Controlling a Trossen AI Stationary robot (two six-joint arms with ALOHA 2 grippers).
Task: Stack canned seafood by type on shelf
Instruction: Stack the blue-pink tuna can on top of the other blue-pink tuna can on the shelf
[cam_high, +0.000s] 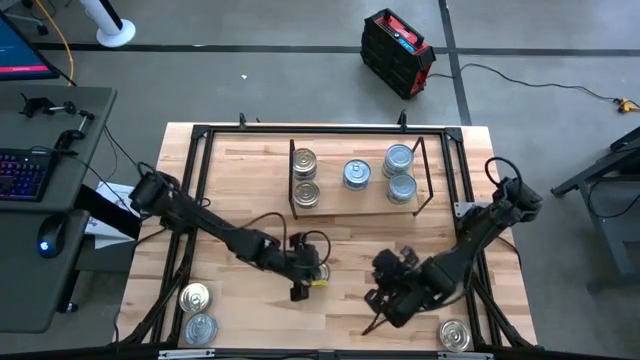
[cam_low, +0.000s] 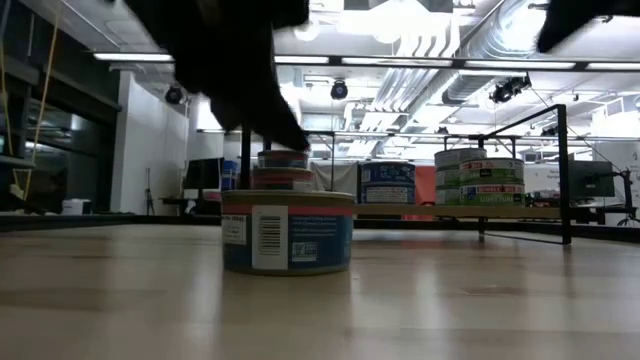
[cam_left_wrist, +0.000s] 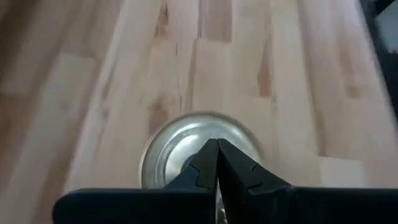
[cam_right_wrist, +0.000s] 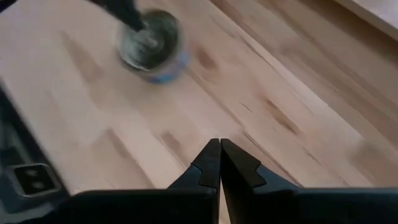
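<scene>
Tins stand in several groups across the wooden desk (cam_high: 250, 200). On the shelf (cam_high: 355, 205), a light board with thin black brackets at its two ends near the far side of the desk, two gold-lidded tins (cam_high: 305, 163) sit one behind the other at the left end, a single silver-blue tin (cam_high: 357, 175) stands in the middle, and two more silver-blue tins (cam_high: 399, 160) sit at the right end. In the low view the right-end tins appear as a short stack (cam_low: 478, 178).

The left gripper (cam_high: 312, 268) hangs over the middle of the desk, its fingers (cam_left_wrist: 211, 163) pressed together directly above one tin (cam_left_wrist: 200, 152) with a silvery lid. That tin stands on the desk in front of the shelf; the low view shows its blue label and barcode (cam_low: 288, 232).

The right gripper (cam_high: 385, 300) is near the front of the desk, right of centre, with its fingers (cam_right_wrist: 217, 163) together and holding nothing, over bare wood.

Two more tins (cam_high: 197, 298) wait at the front left corner, one gold and one silver-blue, just beside each other. Another tin (cam_high: 454, 335) sits at the front right edge.
</scene>
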